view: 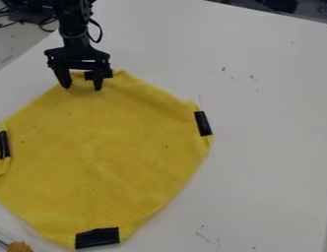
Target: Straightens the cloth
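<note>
A black robot gripper (82, 87), fingers apart, hangs at the far corner of a yellow cloth (100, 147) spread nearly flat on the left of a white table (265, 123), apparently placed there to pinch and tug that corner straight.

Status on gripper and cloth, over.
Gripper open at yellow cloth's far corner. Cloth mostly spread, side corners rumpled. Orange object lower left, off the cloth.

Single raised view, slanting down on the tabletop (271, 123), facing the arm (75, 29), close enough to crop both
</note>
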Tool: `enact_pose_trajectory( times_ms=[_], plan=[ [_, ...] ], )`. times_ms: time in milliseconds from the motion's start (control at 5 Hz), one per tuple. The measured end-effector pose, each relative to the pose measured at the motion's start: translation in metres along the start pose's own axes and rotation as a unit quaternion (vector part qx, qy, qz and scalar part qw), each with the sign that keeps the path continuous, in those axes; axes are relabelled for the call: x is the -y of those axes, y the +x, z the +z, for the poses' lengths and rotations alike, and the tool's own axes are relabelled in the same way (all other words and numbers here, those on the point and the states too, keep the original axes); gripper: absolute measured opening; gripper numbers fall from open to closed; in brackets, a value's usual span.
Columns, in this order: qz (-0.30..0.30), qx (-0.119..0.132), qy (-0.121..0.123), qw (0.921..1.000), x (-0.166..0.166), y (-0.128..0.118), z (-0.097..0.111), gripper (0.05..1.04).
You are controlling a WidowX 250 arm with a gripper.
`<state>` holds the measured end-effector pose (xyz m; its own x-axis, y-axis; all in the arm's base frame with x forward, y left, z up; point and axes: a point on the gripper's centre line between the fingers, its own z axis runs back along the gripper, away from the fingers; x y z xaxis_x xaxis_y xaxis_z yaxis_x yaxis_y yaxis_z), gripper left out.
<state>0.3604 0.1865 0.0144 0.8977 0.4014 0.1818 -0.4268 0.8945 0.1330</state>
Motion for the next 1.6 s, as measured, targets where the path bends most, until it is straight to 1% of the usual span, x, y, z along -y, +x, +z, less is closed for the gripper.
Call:
enact_pose_trajectory(
  times_ms=[400, 600, 800, 1000, 1200, 1400, 1600],
  plan=[
    [0.020, 0.010, -0.014, 0.9997, -0.010, 0.020, -0.012, 0.999],
    [0.033, 0.021, -0.020, 0.9990, -0.018, 0.031, -0.018, 0.999],
    [0.039, 0.039, -0.020, 0.9983, -0.019, 0.034, -0.018, 0.999],
    [0.023, 0.013, -0.005, 0.9996, -0.014, 0.024, -0.012, 1.001],
    [-0.020, -0.016, 0.005, 0.9997, -0.008, 0.014, -0.002, 1.000],
    [-0.044, 0.001, -0.017, 0.9989, 0.004, 0.018, 0.014, 0.999],
    [-0.068, 0.004, -0.052, 0.9963, 0.014, 0.020, 0.016, 0.999]
  ],
)
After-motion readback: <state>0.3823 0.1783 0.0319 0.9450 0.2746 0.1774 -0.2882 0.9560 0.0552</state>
